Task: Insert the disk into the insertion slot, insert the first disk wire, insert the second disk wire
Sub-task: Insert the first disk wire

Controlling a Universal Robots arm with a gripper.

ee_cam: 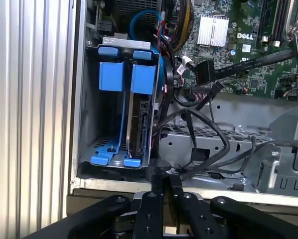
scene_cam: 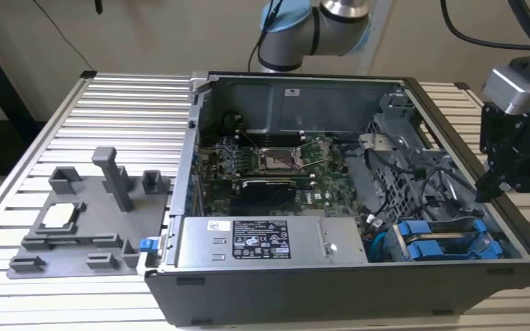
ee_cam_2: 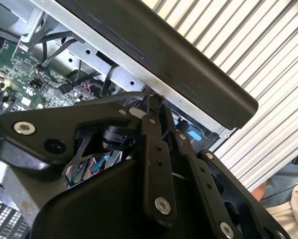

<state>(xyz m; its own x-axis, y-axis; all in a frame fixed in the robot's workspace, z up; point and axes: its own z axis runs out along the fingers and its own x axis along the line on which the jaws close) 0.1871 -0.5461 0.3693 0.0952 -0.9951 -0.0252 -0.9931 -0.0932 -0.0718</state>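
— While the end effector (scene_cam: 491,187) hovers shut and empty, where's the disk (ee_cam: 138,124)?
— Seated in the insertion slot (ee_cam: 87,114); wire (ee_cam: 205,69) step seems in hand; calls for a fine pinch.

Well away from the jaws of the gripper (scene_cam: 486,189), across the open computer case (scene_cam: 339,296), the power supply (scene_cam: 339,241) carries a big black-and-white label (scene_cam: 261,239) with a smaller white sticker (scene_cam: 219,225) beside it. The print on both is too fine to read, as it is on the little white tag (scene_cam: 291,92) on the case's back wall. In the first wrist view, far beyond the jaws, the motherboard (ee_cam: 268,59) bears a short white maker's mark (ee_cam: 247,36), a small white barcode-like sticker (ee_cam: 245,48) just beside it, and tiny illegible component markings.
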